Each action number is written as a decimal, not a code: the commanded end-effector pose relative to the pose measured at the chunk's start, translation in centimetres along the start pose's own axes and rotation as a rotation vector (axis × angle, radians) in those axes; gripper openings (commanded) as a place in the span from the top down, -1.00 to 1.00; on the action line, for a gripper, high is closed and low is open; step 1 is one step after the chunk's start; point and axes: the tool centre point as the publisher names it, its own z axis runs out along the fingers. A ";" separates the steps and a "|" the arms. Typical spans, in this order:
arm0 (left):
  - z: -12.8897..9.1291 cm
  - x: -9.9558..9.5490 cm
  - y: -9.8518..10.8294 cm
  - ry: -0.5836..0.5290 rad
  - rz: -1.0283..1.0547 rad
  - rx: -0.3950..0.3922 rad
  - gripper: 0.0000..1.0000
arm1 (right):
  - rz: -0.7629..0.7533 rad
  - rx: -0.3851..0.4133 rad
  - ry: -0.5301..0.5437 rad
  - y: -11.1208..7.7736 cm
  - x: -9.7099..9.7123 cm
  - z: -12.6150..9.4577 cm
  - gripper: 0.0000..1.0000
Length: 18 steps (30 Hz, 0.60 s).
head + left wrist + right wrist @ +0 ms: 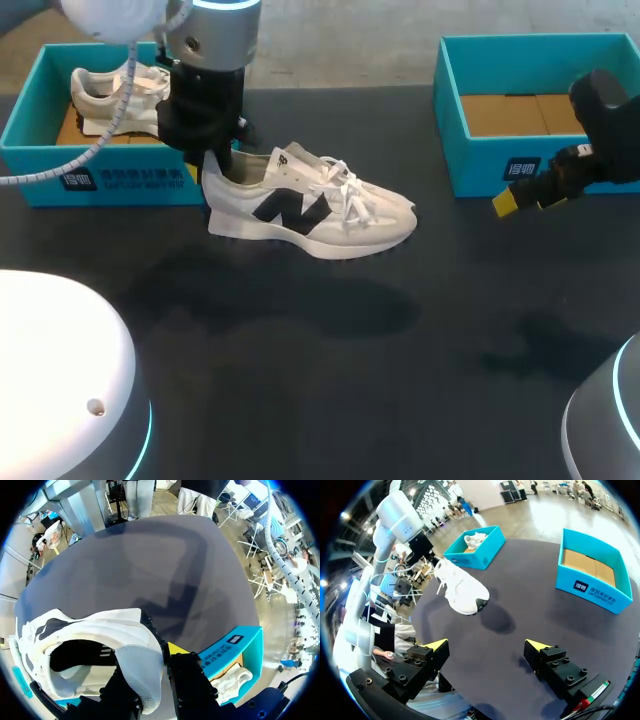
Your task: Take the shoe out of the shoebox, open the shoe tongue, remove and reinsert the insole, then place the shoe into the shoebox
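A white sneaker (310, 205) with a dark side logo hangs a little above the black table, toe to the right, its shadow beneath it. My left gripper (215, 165) is shut on its heel collar. In the left wrist view one finger stands inside the shoe (100, 640) and the yellow-tipped finger (175, 647) outside the heel. Behind it is the teal shoebox (100, 180), which holds a second white shoe (115, 95). My right gripper (486, 645) stands open and empty far from the sneaker (462, 587), in front of another teal box (480, 160).
The right-hand teal box (592, 575) shows only brown cardboard inside. The left box (475, 550) sits at the table's far left corner. Bare dark tabletop (330, 380) stretches in front of the sneaker and between the two arms.
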 end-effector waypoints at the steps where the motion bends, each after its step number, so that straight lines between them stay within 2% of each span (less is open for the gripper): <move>1: -0.1 0.1 -0.2 -0.002 0.001 -0.004 1.00 | 0.000 0.004 0.000 0.2 0.0 0.2 -1.00; 7: -0.1 0.1 -0.2 -0.002 0.001 -0.004 1.00 | 0.000 0.004 0.000 0.2 0.0 0.2 -1.00; 13: 0.8 -1.5 -1.1 -0.062 -0.097 -0.030 1.00 | 0.000 0.004 0.000 0.2 0.0 0.2 -1.00; 14: 0.9 -1.7 -1.3 -0.067 -0.128 -0.054 1.00 | 0.000 0.004 0.000 0.2 0.0 0.2 -1.00; 18: 1.8 -2.5 -1.4 -0.061 -0.161 -0.052 1.00 | 0.000 0.004 0.000 0.2 0.0 0.2 -1.00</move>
